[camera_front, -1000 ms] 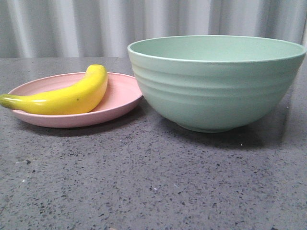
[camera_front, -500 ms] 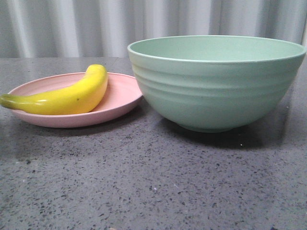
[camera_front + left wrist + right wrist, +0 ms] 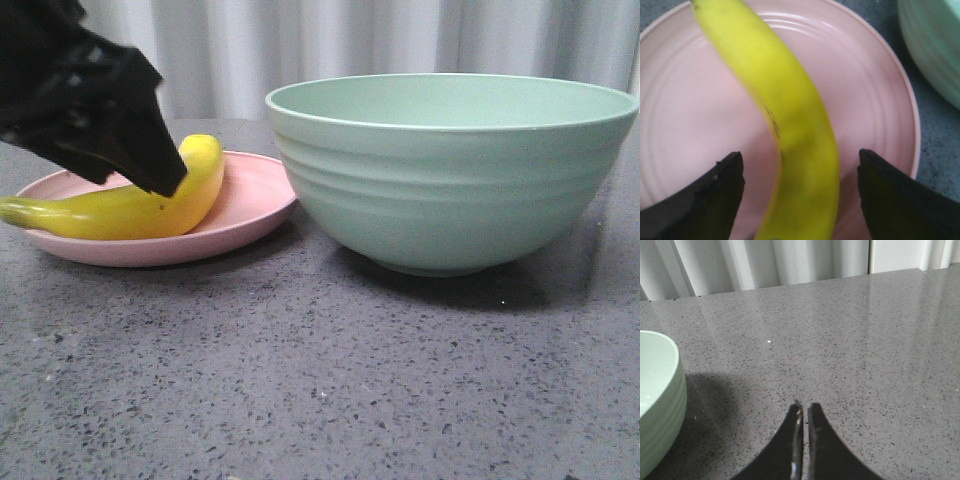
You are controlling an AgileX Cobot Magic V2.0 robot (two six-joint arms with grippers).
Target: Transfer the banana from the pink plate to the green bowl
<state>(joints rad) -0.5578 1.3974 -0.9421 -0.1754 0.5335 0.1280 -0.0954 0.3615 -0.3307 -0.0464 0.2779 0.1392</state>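
Note:
The yellow banana point(image 3: 120, 215) lies on the pink plate point(image 3: 250, 200) at the left, its greenish stem end over the plate's left rim. The green bowl point(image 3: 450, 190) stands right of the plate, almost touching it. My left gripper point(image 3: 150, 170) has come down over the banana's middle. In the left wrist view it point(image 3: 799, 155) is open, one finger on each side of the banana point(image 3: 770, 90), with gaps to it, above the plate point(image 3: 690, 115). My right gripper point(image 3: 804, 405) is shut and empty over bare table, right of the bowl point(image 3: 657, 405).
The dark speckled table point(image 3: 320, 380) runs wide in front of the plate and bowl. A pale pleated curtain point(image 3: 400, 40) closes the back. The bowl's wall point(image 3: 935, 45) stands close beside the plate's rim in the left wrist view.
My left gripper has entered the front view from the upper left and come down over the banana. The banana, plate and bowl have not moved.

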